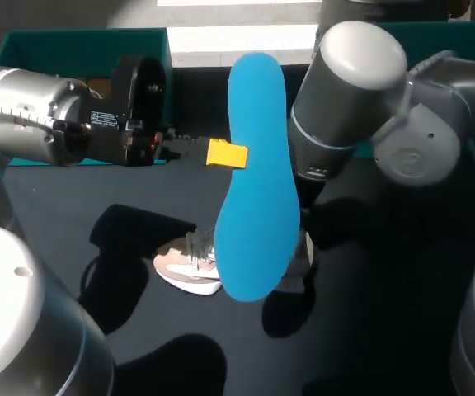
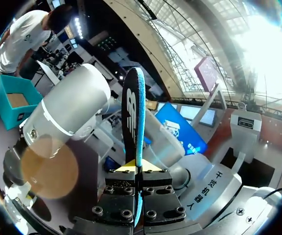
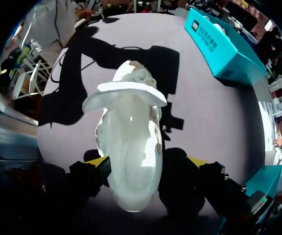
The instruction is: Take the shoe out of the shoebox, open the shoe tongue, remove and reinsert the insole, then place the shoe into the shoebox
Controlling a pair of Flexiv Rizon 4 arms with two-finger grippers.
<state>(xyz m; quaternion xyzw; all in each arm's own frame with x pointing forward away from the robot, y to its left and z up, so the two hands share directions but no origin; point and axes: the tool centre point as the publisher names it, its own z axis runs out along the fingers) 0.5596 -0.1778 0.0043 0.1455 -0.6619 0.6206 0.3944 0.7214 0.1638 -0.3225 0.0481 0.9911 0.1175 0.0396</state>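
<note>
Left jaws clamping blue insole (image 1: 254, 181), shoe (image 1: 190, 272) outside shoebox (image 1: 81, 49)

white logo mark on the black underside of the insole (image 2: 130, 115), small white printed label (image 1: 97, 118) on the left arm (image 1: 31, 115), white print on the teal shoebox (image 3: 224, 49) wall, both too small to read

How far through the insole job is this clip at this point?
Done: shoe out on the table, blue insole pulled out. In hand: left hand grips the insole aloft; right hand clamps the shoe. Left: reinsert the insole, return the shoe to the teal shoebox.
</note>
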